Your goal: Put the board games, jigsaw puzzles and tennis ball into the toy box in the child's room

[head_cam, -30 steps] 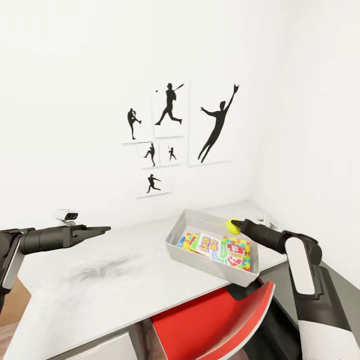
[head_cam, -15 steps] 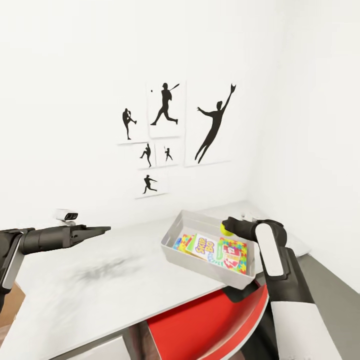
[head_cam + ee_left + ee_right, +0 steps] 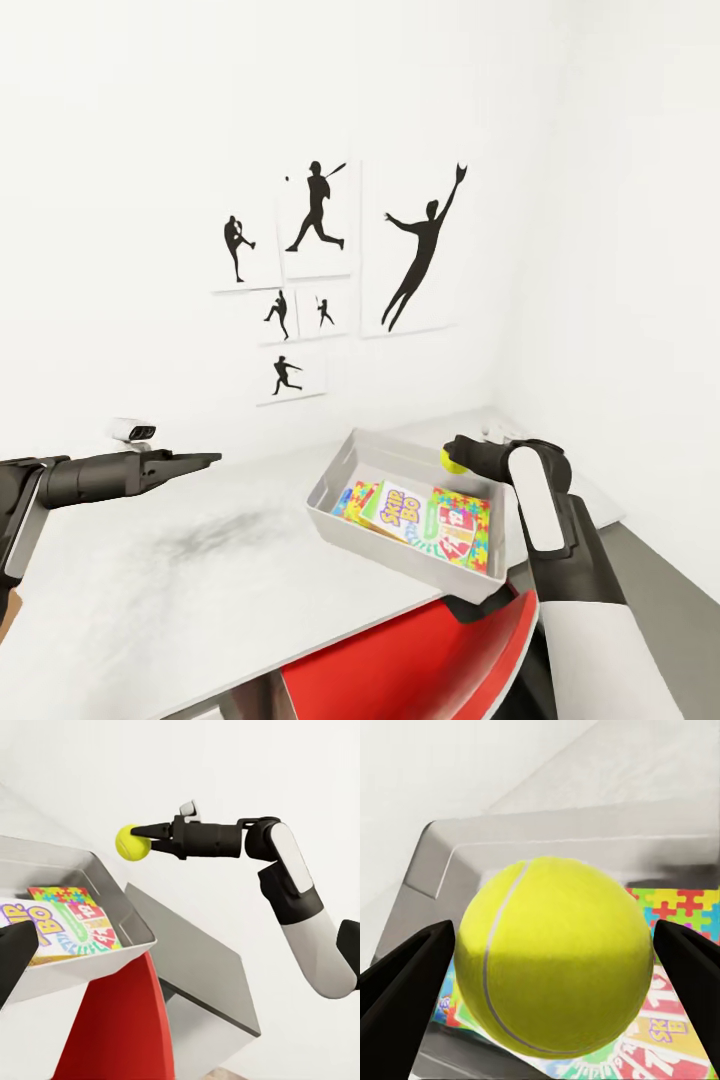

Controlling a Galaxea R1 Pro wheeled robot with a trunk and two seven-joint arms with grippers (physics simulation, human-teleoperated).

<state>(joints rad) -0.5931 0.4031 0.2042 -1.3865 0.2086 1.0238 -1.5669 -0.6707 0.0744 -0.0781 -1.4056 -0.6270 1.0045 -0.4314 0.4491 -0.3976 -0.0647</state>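
Observation:
My right gripper (image 3: pixel 456 458) is shut on the yellow-green tennis ball (image 3: pixel 452 460), which hangs just above the far right end of the light grey toy box (image 3: pixel 372 540) on the table (image 3: pixel 180 580). The ball (image 3: pixel 555 952) sits between both fingers (image 3: pixel 405 982) in the right wrist view, with the box's contents beneath. Inside lie a pale green-edged board game (image 3: pixel 400 503), a blue one (image 3: pixel 343 497) and a jigsaw puzzle (image 3: pixel 470 545). My left gripper (image 3: pixel 207 460) hovers open over the table, left of the box. The left wrist view catches the ball (image 3: pixel 133 842) and the box (image 3: pixel 112 889).
A red chair (image 3: pixel 420 660) stands tucked under the table's near edge, right below the box. White walls meet in a corner behind the table, with black silhouette posters (image 3: pixel 320 210) hung on the back one. A small white camera sits on my left gripper.
My right forearm has swung left, keeping the ball over the box's far right end. The head view has shifted, so everything slid left. The left arm is unmoved.

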